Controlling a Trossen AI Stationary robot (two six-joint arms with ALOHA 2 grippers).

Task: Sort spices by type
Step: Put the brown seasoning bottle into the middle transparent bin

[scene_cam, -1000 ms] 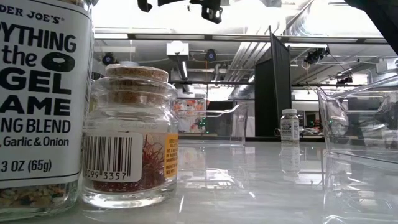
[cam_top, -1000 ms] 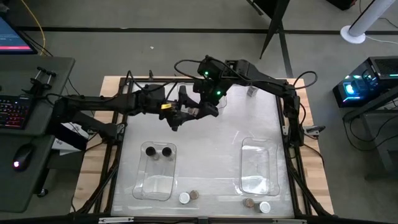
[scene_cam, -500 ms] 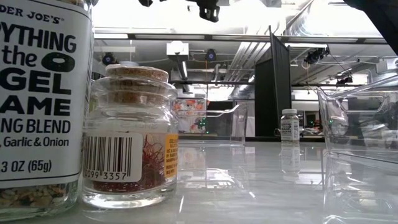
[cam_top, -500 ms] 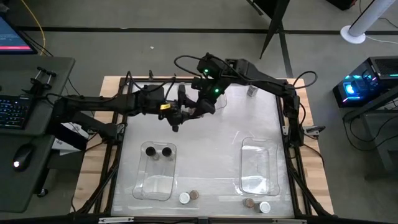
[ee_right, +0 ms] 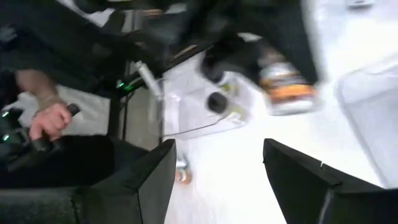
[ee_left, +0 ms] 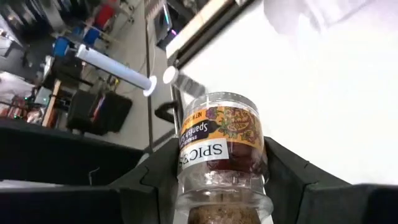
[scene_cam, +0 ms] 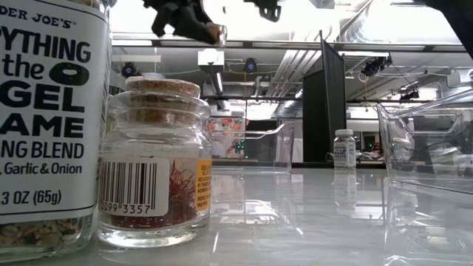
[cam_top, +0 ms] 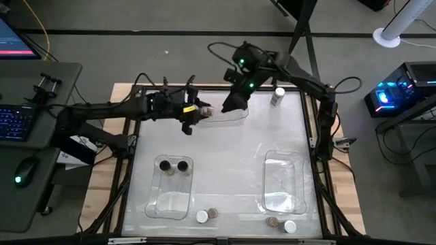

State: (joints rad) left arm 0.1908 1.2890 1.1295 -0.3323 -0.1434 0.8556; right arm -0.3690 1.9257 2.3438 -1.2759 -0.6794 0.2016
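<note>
My left gripper [cam_top: 196, 111] hangs high over the table's far part, shut on a small glass jar [ee_left: 224, 143] with a cork lid and an orange label. It is beside the clear far bin [cam_top: 228, 114]. My right gripper [cam_top: 234, 103] is open and holds nothing, just right of the held jar and above that bin. Two black-lidded jars [cam_top: 173, 165] stand in the near left bin [cam_top: 169, 201]. A white-lidded jar [cam_top: 277, 96] stands at the far right. White and tan pairs [cam_top: 207, 215] [cam_top: 281, 224] stand by the near edge. My left gripper pinches the jar between its two fingers [ee_left: 158, 180] on the glass sides just above the cork lid [ee_left: 221, 214]. The lid end faces the wrist and the jar's bottom [ee_left: 231, 99] points away. The jar is lifted clear of the table [scene_cam: 216, 31].
A clear bin [cam_top: 283, 184] sits at the near right. In the low view a large seasoning jar [scene_cam: 44, 118] and a cork-lidded saffron jar [scene_cam: 155, 162] stand close to the camera. A person's hand [ee_right: 50, 121] shows beyond the table's near side.
The two grippers were close together over the table's far middle. My right gripper has drawn away toward the far right. My left gripper has shifted a little toward the far edge and now shows in the low view with the jar.
</note>
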